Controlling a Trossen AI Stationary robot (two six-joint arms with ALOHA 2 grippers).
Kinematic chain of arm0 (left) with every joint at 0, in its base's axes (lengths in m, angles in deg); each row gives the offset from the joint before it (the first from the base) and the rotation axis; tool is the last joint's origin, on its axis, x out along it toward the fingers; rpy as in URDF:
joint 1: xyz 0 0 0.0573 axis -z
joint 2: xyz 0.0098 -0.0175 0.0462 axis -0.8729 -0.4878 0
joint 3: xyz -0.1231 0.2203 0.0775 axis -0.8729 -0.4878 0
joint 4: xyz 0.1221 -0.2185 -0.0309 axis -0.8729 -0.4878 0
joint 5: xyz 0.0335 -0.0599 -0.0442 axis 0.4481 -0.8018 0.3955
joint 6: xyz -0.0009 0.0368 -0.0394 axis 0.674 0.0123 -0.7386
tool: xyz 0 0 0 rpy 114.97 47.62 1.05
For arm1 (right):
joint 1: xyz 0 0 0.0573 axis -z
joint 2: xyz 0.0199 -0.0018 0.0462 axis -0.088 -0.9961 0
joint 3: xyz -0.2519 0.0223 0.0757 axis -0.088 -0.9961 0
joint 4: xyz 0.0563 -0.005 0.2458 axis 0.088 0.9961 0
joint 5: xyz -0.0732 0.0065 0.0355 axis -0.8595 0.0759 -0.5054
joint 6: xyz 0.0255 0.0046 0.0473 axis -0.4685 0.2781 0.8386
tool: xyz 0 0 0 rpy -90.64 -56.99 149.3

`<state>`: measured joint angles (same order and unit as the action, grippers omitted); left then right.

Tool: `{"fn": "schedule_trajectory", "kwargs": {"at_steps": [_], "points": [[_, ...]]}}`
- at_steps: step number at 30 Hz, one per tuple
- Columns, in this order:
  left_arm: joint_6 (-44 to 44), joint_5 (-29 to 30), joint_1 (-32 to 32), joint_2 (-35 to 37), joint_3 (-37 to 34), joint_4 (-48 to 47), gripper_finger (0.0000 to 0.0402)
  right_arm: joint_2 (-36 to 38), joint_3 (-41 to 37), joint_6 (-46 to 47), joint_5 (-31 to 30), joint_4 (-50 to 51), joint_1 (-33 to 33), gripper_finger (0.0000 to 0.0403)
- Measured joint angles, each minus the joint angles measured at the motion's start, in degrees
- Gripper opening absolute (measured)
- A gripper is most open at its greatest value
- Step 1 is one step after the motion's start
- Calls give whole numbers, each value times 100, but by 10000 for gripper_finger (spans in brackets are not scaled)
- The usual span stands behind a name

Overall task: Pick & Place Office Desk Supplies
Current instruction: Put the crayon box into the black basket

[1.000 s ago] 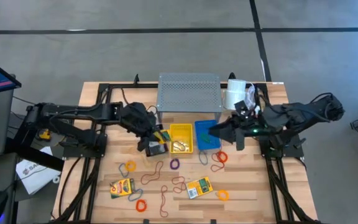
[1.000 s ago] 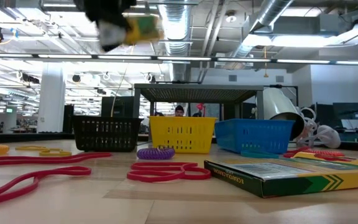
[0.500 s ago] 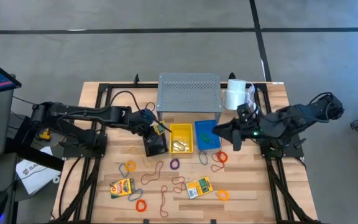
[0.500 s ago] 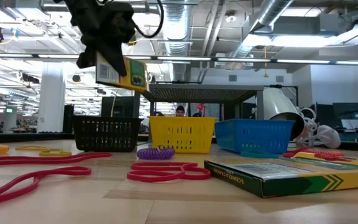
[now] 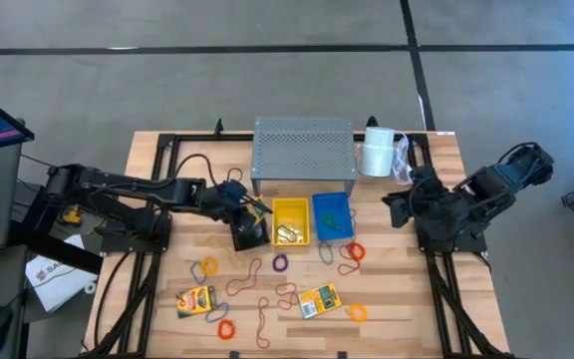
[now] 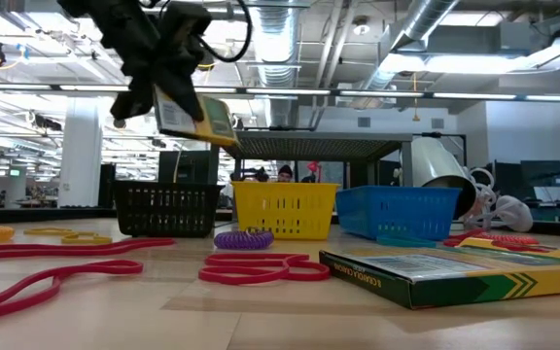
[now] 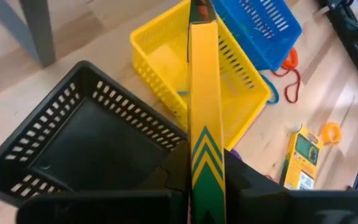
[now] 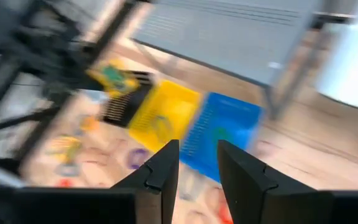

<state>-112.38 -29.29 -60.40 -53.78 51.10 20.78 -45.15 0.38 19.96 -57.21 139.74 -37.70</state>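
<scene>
your left gripper point(image 6: 158, 92) is clamped on a crayon box point(image 6: 194, 119) above the black basket point(image 5: 249, 233); centre it over the opening, lower, then release, while the empty, parted right gripper point(image 8: 194, 163) waits aside

Yellow-and-green crayon box point(image 7: 204, 124) edge-on above black basket point(image 7: 86, 149); two more boxes point(image 5: 195, 298) flat among loops.

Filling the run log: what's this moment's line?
left hand: shut on crayon box, above black basket | right hand: empty, beside blue basket
</scene>
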Motion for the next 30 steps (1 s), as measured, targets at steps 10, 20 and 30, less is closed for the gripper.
{"fn": "schedule_trajectory", "kwargs": {"at_steps": [10, 20, 30], "points": [[-749, 219, 2, -84, -5, 9, 26, 773, -860, 566, 134, 336, -228, 107], [-1666, 423, 121, -423, -3, -288, 26, 1559, -1706, 561, 129, -77, -259, 107], [-2273, 378, 144, -853, -3, -368, 26, 1733, -1890, 464, 107, -140, -259, 107]]}}
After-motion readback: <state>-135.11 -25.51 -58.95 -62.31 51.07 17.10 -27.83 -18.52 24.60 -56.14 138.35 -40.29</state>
